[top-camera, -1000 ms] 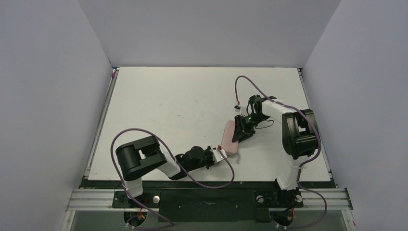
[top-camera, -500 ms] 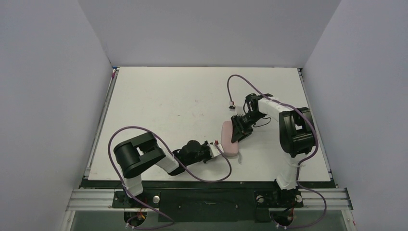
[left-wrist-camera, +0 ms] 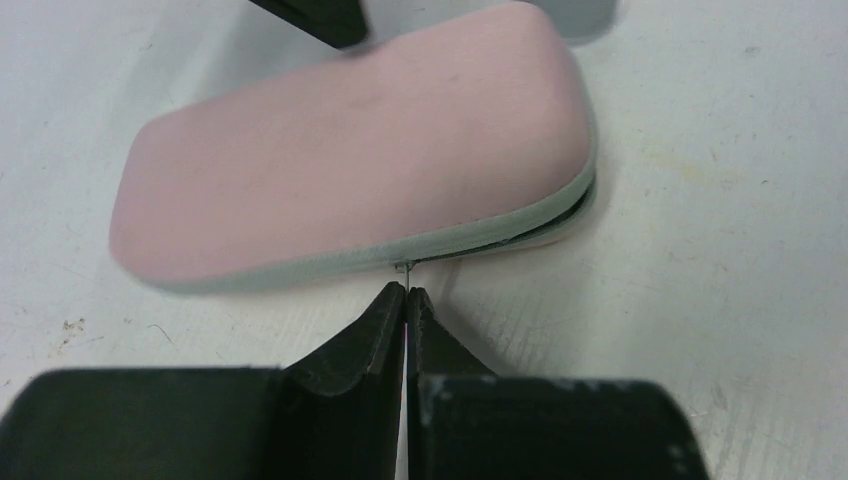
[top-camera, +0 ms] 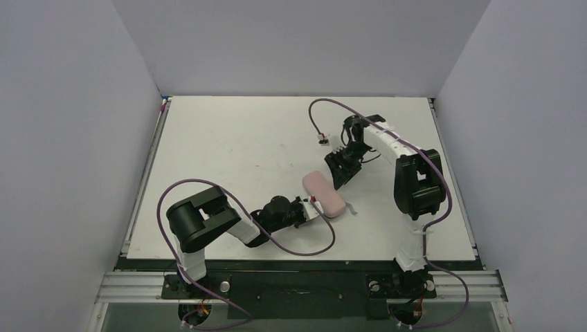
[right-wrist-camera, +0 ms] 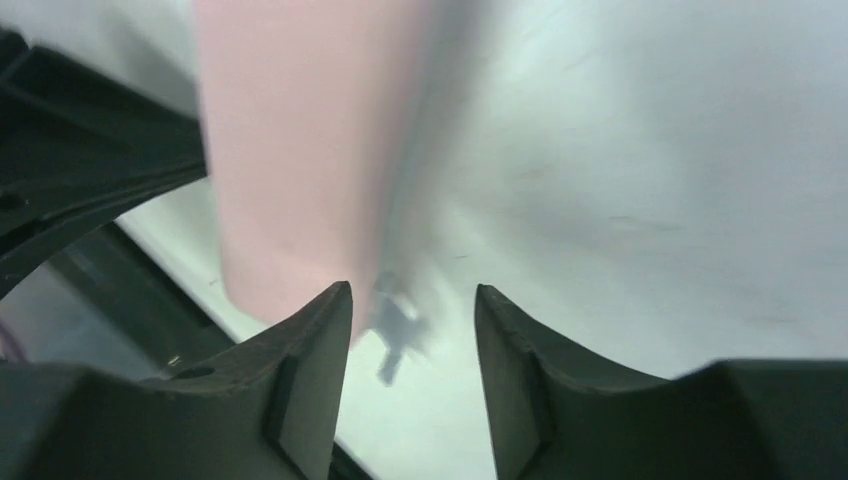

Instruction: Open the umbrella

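White table (top-camera: 228,152) is sitting under both arms. Left arm (top-camera: 208,221) is reaching low across the near side, and right arm (top-camera: 408,173) is bending back in toward the middle, both trailing a purple cable (top-camera: 325,104).

Pink oblong case (top-camera: 324,194) is lying flat on the table between the two grippers. It is directly ahead of the left gripper (left-wrist-camera: 405,292) and long side on to it, and it is lying ahead and to the left of the right gripper (right-wrist-camera: 412,290), just past the tip of that gripper's left finger (right-wrist-camera: 310,380).

Left gripper's fingers are pressing fully together, with the tips sitting just short of the case's edge. Right gripper's fingers are standing a moderate way apart, with a grey strap showing in the gap and nothing held. That view is blurring.

Grey seam (left-wrist-camera: 480,235) is running round the case's edge and gaping a thin slit at the right end. A tiny metal bit (left-wrist-camera: 402,266) is sticking out of the seam right above the left tips; can't tell if they're touching it.

Umbrella isn't showing in any view, so I can't tell where it's lying.
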### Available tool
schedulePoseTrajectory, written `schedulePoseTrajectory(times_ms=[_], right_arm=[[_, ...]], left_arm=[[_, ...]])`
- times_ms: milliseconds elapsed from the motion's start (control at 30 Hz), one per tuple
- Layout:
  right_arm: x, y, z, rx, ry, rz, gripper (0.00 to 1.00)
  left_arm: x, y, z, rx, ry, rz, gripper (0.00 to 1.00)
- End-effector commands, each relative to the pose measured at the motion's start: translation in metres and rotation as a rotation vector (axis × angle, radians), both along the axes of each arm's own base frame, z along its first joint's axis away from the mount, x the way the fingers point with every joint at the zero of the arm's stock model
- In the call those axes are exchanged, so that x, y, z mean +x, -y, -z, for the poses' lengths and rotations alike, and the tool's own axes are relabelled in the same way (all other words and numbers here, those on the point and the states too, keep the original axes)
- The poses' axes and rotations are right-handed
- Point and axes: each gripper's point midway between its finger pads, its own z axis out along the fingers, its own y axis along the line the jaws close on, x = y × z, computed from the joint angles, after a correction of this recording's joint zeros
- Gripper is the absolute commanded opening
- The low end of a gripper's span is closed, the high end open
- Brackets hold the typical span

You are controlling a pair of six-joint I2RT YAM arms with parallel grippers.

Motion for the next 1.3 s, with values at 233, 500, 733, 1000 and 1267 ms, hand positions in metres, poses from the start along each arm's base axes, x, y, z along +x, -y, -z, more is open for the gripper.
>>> schedulePoseTrajectory(times_ms=[233,500,733,1000,1267], right_arm=[[0.026,0.049,-0.042,0.006,0.145,0.283,0.62],[-0.014,0.023,-0.021,0.090,-0.020,0.502,0.63],[0.004,0.004,-0.009,0.143,-0.059,0.560,0.70],[-0.014,-0.015,0.004,0.190,-0.180,0.529,0.58],[-0.013,0.018,0.031,0.046,-0.135,0.573,0.04]], left_arm=[[-0.009,0.024,-0.005,-0.031,-0.036,-0.012,0.00],[-0.006,0.034,-0.004,-0.035,-0.045,-0.009,0.00],[-0.006,0.041,-0.005,-0.035,-0.043,-0.001,0.00],[-0.005,0.042,-0.002,-0.025,-0.044,-0.001,0.00],[-0.003,0.032,0.004,-0.005,-0.062,-0.048,0.00]])
